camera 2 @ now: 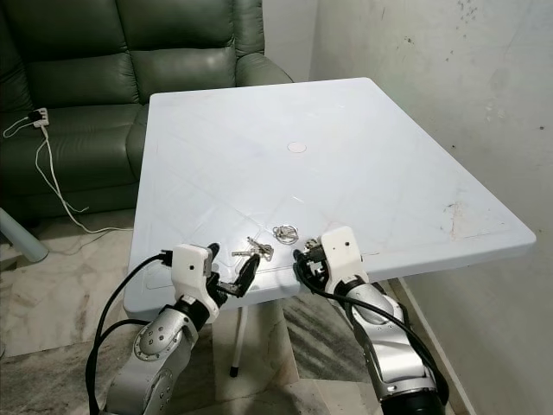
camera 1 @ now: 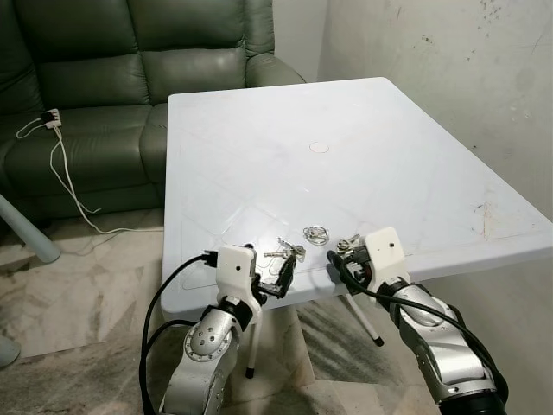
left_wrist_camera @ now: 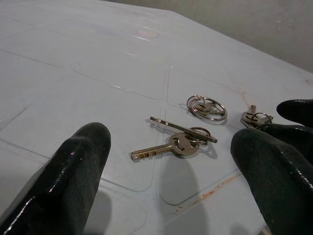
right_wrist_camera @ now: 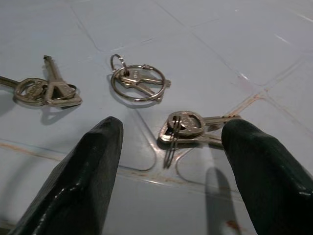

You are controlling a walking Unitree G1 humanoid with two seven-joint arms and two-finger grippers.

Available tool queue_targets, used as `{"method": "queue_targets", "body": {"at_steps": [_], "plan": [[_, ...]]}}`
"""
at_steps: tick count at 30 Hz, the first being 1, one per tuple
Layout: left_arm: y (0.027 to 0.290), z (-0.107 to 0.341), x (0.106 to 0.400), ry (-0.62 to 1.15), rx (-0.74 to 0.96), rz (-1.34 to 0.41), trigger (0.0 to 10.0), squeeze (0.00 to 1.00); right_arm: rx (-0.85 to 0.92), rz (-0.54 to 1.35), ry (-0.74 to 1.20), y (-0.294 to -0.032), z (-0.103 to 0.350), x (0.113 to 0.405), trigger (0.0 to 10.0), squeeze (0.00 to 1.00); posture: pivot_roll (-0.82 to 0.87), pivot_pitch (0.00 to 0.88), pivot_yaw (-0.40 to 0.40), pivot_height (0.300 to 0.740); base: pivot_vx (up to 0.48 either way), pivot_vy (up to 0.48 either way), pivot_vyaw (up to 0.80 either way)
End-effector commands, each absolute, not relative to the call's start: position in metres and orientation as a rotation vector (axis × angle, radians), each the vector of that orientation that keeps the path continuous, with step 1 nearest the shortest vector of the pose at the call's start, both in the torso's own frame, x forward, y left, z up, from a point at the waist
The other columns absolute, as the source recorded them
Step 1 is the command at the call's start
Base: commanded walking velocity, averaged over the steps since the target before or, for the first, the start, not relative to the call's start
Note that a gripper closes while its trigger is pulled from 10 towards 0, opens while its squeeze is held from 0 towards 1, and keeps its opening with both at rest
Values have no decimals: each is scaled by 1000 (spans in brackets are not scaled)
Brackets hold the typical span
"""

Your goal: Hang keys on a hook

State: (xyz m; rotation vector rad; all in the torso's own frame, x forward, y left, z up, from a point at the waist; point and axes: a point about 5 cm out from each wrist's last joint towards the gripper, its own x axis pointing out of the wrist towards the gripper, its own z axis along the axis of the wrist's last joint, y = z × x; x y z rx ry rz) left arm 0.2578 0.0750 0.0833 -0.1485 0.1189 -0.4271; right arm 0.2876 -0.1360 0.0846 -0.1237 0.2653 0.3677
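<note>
Three sets of keys lie flat near the front edge of the white counter (camera 1: 363,147): a left bunch (left_wrist_camera: 178,142) of two keys on a small ring, a middle ring (right_wrist_camera: 137,83) carrying two small keys plus a smaller ring, and a right bunch (right_wrist_camera: 188,126) of what looks like two keys; the exact count in that last one is hard to tell.

The left gripper (camera 1: 281,278) sits at the counter's edge facing the left bunch, its jaws spread wide and holding nothing; the right gripper (camera 1: 339,259) faces the right bunch, jaws likewise parted and empty, with that bunch just ahead between its fingers (right_wrist_camera: 93,166).

By my judgement the keys will be light, rigid and thin; smooth metal on a slick plastic top is likely to skid away when nudged, and lying so flat they leave little edge to pinch. The best hold is probably across a key's round head where the ring lifts it slightly, or on the large middle ring, which would also slip most readily over a hook; a loose bunch will dangle and swing once lifted.

Counted otherwise: one counter; two grippers; one green sofa (camera 1: 130,78) behind, with one white cable (camera 1: 69,186) trailing from it to the floor.
</note>
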Motion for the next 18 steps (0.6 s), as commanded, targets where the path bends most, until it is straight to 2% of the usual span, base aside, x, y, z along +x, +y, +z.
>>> {"method": "queue_targets", "body": {"at_steps": [1,2,3,5,6,8,9,10,18], "plan": [[67,89,257,103,-172,-430,10000,0,-132,375,267,-133,86,287,7725,0,-59,36,-49,740,0,0,0],[67,90,257,104,-172,-430,10000,0,-130,374,268,-133,86,287,5765,0,-59,36,-49,740,0,0,0],[67,90,258,104,-172,-429,10000,0,-118,376,263,-132,86,287,2706,0,-59,36,-49,740,0,0,0],[67,90,258,104,-172,-427,10000,0,-116,370,264,-131,87,287,2588,0,-57,37,-52,740,0,0,0],[67,90,258,104,-173,-425,10000,0,-107,367,257,-131,88,287,0,0,-57,38,-54,740,0,0,0],[67,90,258,104,-174,-423,10000,0,-103,373,264,-130,88,286,0,0,-57,38,-54,740,0,0,0],[67,90,258,104,-174,-423,10000,0,-109,373,275,-130,87,287,6941,0,-57,38,-54,740,0,0,0],[67,90,258,104,-175,-420,10000,0,-120,366,298,-129,84,288,10000,0,-57,39,-55,740,0,0,0],[66,90,258,105,-175,-414,10000,0,-101,345,294,-125,84,292,10000,0,-54,41,-55,740,0,0,0]]}}
